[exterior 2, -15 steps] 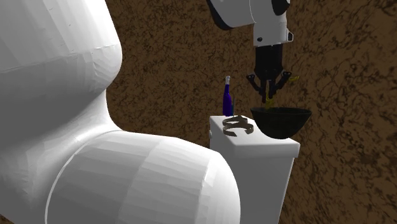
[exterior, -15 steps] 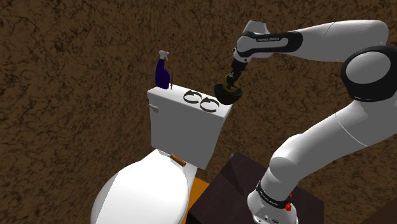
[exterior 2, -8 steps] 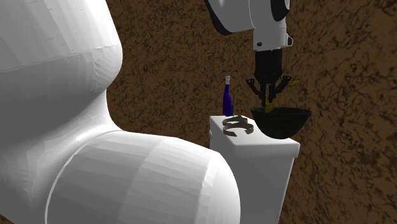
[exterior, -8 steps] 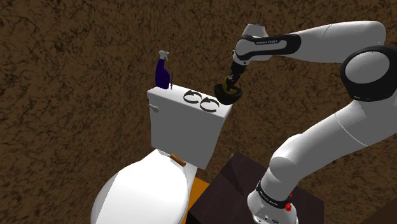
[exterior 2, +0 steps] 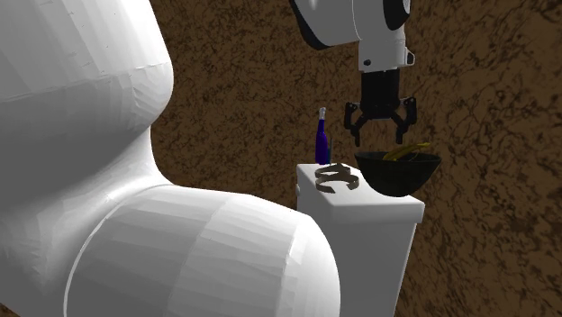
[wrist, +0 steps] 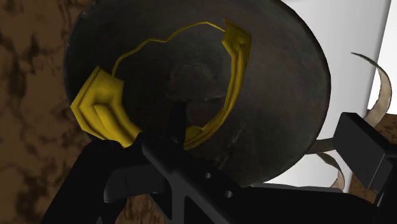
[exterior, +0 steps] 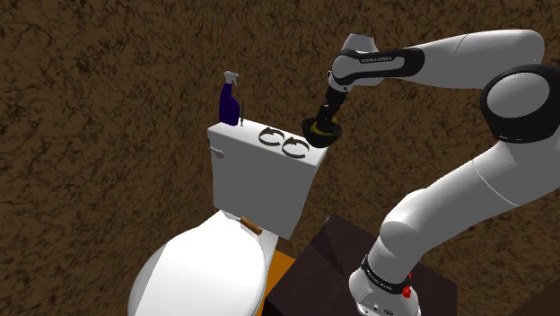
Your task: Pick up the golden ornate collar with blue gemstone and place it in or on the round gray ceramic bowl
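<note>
Golden, the collar [wrist: 102,111] lies inside the dark bowl [exterior 2: 397,173] on the white toilet tank [exterior: 260,179], the gripper [exterior 2: 380,133] spread open just above, before a mottled brown wall [exterior: 108,81].

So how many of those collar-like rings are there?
3. A golden collar lies inside the dark bowl. Two brownish ones sit side by side on the toilet tank lid, beside the bowl. I see no others.
</note>
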Motion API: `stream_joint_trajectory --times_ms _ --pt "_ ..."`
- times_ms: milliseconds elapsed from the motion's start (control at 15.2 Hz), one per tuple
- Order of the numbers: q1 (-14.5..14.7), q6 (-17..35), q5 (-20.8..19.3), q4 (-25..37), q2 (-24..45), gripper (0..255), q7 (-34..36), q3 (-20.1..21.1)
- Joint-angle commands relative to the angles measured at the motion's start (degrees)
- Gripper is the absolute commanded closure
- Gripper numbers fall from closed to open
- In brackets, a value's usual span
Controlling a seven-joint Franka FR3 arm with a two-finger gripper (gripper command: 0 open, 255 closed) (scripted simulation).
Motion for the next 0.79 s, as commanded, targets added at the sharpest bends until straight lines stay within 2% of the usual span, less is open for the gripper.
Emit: stream_joint_trajectory --times_ms 0,198,726 --pt "0.0 -2.0 0.0 1.4 -0.6 0 0.1 0.3" --pt "0.0 -7.4 0.0 5.6 -1.8 0 0.2 0.9" --pt "0.0 -7.4 0.0 5.6 -1.8 0 0.2 0.9"
